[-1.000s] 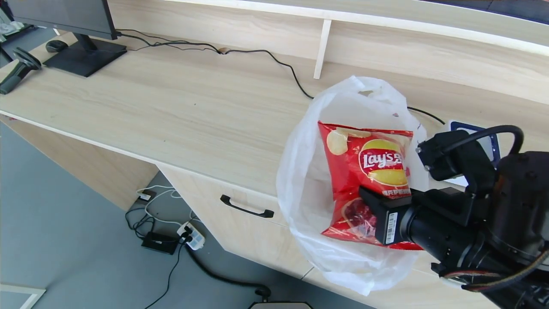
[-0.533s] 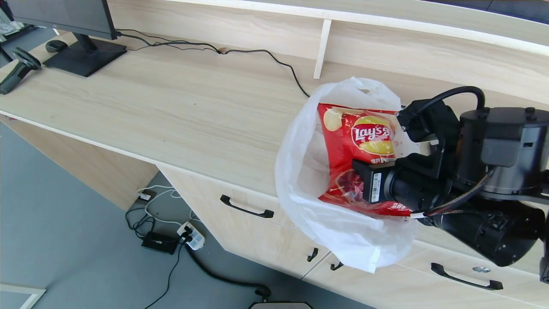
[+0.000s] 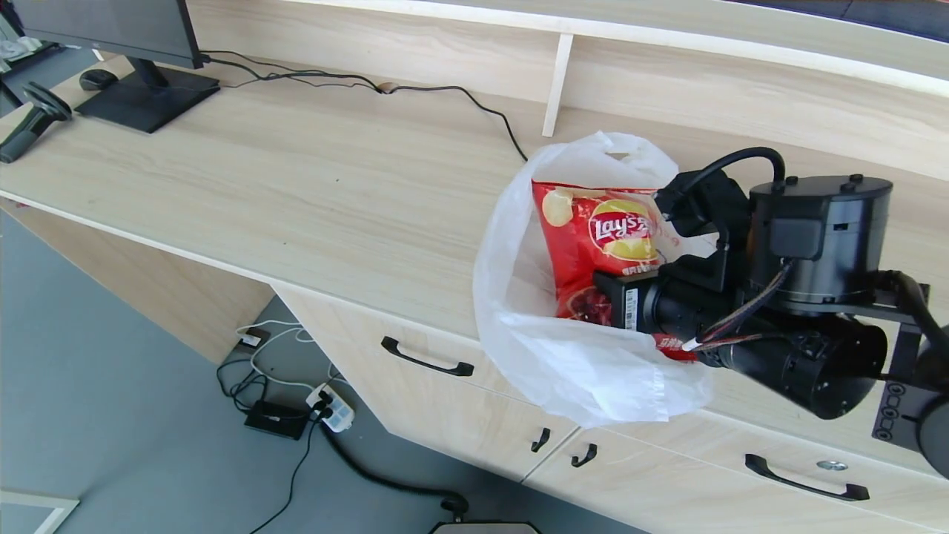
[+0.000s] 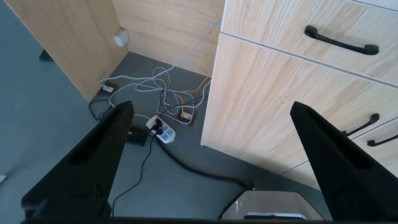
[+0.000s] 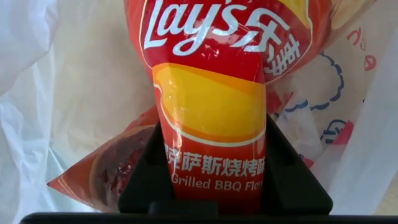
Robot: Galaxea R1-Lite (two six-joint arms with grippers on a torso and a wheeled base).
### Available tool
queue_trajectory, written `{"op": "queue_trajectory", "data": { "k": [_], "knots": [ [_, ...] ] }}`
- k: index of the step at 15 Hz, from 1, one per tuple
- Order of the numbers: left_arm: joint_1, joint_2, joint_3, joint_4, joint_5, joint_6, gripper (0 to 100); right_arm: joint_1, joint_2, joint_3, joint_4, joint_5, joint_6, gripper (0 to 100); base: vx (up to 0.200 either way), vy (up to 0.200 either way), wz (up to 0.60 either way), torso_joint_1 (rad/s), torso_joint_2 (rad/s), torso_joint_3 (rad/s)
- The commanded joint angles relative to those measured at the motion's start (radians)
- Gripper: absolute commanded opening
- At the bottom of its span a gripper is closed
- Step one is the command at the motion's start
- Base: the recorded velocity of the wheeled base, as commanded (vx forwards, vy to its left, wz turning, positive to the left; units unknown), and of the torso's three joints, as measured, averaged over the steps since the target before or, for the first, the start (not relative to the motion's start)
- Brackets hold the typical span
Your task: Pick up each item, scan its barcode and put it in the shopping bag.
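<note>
A red chip bag (image 3: 593, 245) sits inside the mouth of the white plastic shopping bag (image 3: 586, 363) at the counter's front edge. My right gripper (image 3: 604, 297) is shut on the chip bag's lower half; the right wrist view shows the chip bag (image 5: 211, 99) pinched between the two black fingers (image 5: 143, 174), with the shopping bag's film (image 5: 68, 93) around it. My left gripper (image 4: 211, 162) hangs open over the floor by the counter's drawers, with nothing between its fingers.
A monitor stand (image 3: 144, 96), a mouse (image 3: 96, 78) and a handheld scanner (image 3: 30, 122) sit at the counter's far left. A black cable (image 3: 445, 96) runs along the back. Drawer handles (image 3: 426, 360) face the floor, where cables and a power strip (image 3: 330, 408) lie.
My right arm has carried the chip bag toward the counter's back, deeper into the shopping bag, which has bunched up with it and uncovered more drawers.
</note>
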Motion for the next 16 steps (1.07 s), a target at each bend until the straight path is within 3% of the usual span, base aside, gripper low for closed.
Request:
{"op": "queue_trajectory", "data": {
  "k": [1, 5, 6, 9, 13, 16],
  "knots": [
    [0.000, 0.000, 0.000, -0.001, 0.000, 0.001, 100, -0.022, 0.024, -0.016, 0.011, 0.007, 0.005, 0, 0.000, 0.000, 0.00, 0.000, 0.00, 0.000],
    [0.000, 0.000, 0.000, -0.001, -0.001, 0.001, 100, -0.083, 0.037, -0.058, 0.020, 0.065, -0.007, 0, 0.000, 0.000, 0.00, 0.000, 0.00, 0.000],
    [0.000, 0.000, 0.000, -0.001, 0.000, 0.001, 100, -0.091, 0.038, -0.073, 0.020, 0.065, -0.007, 100, 0.000, 0.000, 0.00, 0.000, 0.00, 0.000],
    [0.000, 0.000, 0.000, -0.001, 0.000, 0.001, 100, -0.080, 0.033, -0.079, 0.011, 0.065, -0.009, 100, 0.000, 0.000, 0.00, 0.000, 0.00, 0.000],
    [0.000, 0.000, 0.000, -0.001, 0.000, 0.001, 100, 0.006, 0.009, -0.134, 0.005, 0.067, 0.002, 100, 0.000, 0.000, 0.00, 0.000, 0.00, 0.000],
    [0.000, 0.000, 0.000, -0.001, 0.000, 0.001, 100, 0.006, -0.052, -0.125, 0.005, 0.067, -0.036, 100, 0.000, 0.000, 0.00, 0.000, 0.00, 0.000]
  ]
}}
